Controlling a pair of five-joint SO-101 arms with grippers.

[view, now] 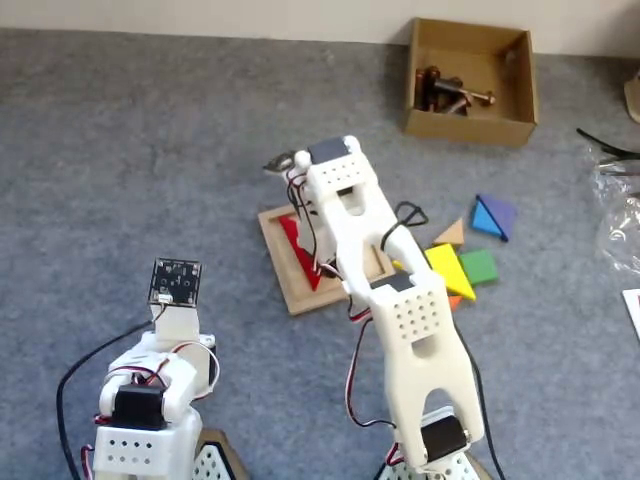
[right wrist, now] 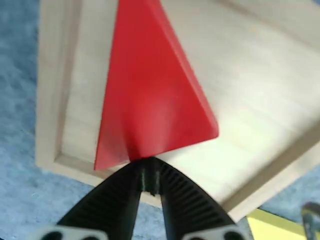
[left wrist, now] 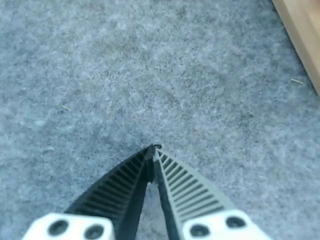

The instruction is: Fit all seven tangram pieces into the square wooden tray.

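Red marks the piece being placed: the red triangle (right wrist: pixel 150 95) sits over the wooden tray (right wrist: pixel 50 100), 1 side running just beside the tray's rim on the side toward the left arm. The right gripper (right wrist: pixel 150 177) has its jaws drawn shut on nothing, the tips against an edge of the triangle, about midway along. I cannot tell whether the piece lies flat on the tray floor or sits tilted.

I judge this to be the seating of piece 1 of 7. The next move calls for pressing the triangle level into the tray's corner, then lifting away without dragging it.

The other 6 lie on the grey carpet (view: pixel 150 150) off the tray's far side: yellow triangle (view: pixel 450 268), green square (view: pixel 478 266), orange piece (view: pixel 456 301), tan triangle (view: pixel 450 233), blue triangle (view: pixel 487 218) and purple piece (view: pixel 500 212), bunched close, several touching. That crowding may hinder a clean pick.

The left gripper (left wrist: pixel 152 152) hangs over bare carpet near the tray's rim, fingertips together, holding nothing. A cardboard box (view: pixel 470 128) stands toward the surface's back edge and a plastic bag (view: pixel 620 215) at its right edge, both well apart from the tray.
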